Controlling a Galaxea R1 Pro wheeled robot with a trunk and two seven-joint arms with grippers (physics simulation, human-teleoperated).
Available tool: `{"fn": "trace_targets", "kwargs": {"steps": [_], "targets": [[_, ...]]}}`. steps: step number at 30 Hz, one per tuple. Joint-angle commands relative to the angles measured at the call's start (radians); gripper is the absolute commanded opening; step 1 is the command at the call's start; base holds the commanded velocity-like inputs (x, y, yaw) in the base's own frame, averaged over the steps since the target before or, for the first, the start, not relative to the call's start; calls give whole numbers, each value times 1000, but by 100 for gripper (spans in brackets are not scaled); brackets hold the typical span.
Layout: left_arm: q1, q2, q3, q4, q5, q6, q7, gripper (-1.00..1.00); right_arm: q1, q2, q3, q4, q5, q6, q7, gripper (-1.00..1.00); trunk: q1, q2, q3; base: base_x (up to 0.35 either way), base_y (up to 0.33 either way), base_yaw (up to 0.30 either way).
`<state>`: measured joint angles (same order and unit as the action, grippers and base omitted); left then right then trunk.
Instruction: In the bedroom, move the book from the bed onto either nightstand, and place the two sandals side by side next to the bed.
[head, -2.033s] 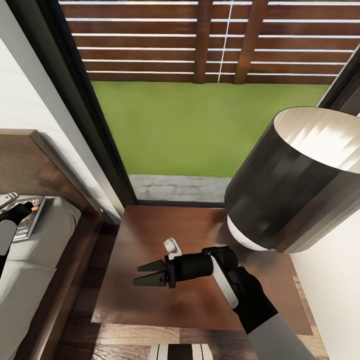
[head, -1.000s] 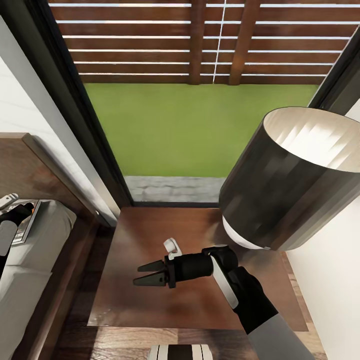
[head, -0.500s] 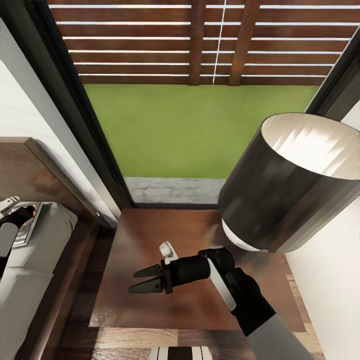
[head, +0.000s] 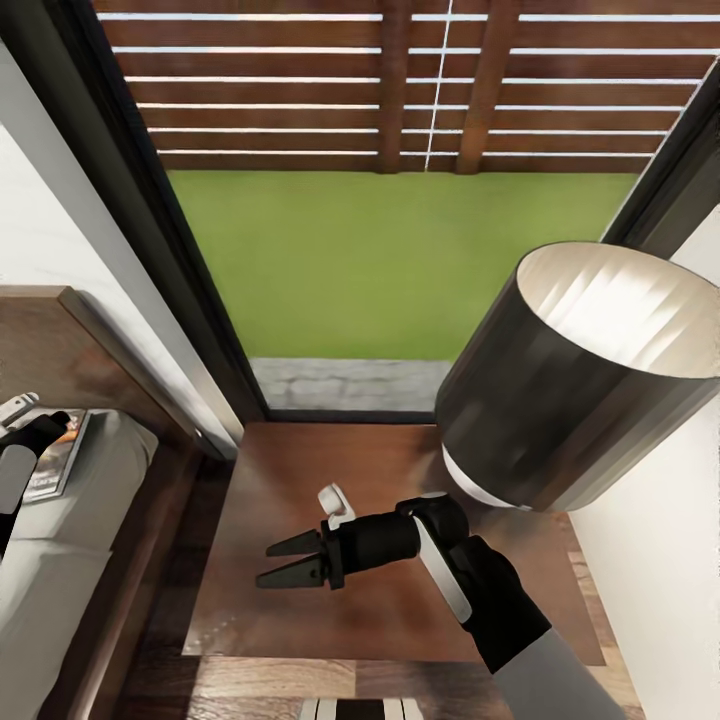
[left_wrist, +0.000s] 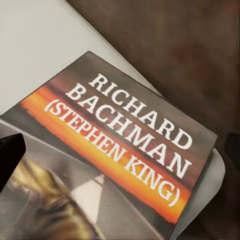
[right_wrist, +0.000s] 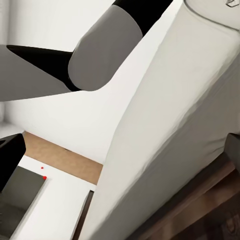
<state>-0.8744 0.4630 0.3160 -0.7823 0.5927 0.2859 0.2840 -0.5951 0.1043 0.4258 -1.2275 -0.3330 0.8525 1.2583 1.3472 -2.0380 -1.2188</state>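
Not much has changed over the last couple of seconds. The whole head view has been shifted slightly, so that's the camera, not the furniture. The right end effector (head: 290, 560) has been dipped and swung a touch to the side since a second ago; it hangs over the nightstand (head: 300, 600) with its jaws spread and nothing between them.

The left end effector (head: 25, 425) is seen at the picture's edge, over the book (head: 60, 455). Whether it is clenched or released can't be told from these shots. The book lies flat on the mattress of the bed (head: 90, 510), up by the headboard (head: 60, 350); in the left wrist view its cover (left_wrist: 125, 150) is seen close up, title readable.

So the book's grasp is judged not yet confirmed, and nothing's been moved onto the nightstand. A lamp (head: 590, 380) takes up one side of it, so the free side would be the safer drop spot.
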Motion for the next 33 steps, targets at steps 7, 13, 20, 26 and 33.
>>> {"fn": "trace_targets", "kwargs": {"steps": [7,13,20,26,33], "targets": [[0,6,3,-22,10,10,8,100,0,0,1,0,-4,7,0,100,-4,7,3,0,0,0],[0,50,9,-68,11,53,9,100,0,0,1,0,-4,7,0,100,-4,7,3,0,0,0],[0,79,20,-98,11,91,8,100,-1,0,1,0,-4,7,0,100,-4,7,3,0,0,0],[0,88,44,-54,12,88,2,100,-1,0,1,0,-4,7,0,100,-4,7,3,0,0,0],[0,86,43,-37,10,55,1,100,-1,0,1,0,-4,7,0,100,-4,7,3,0,0,0]]}}
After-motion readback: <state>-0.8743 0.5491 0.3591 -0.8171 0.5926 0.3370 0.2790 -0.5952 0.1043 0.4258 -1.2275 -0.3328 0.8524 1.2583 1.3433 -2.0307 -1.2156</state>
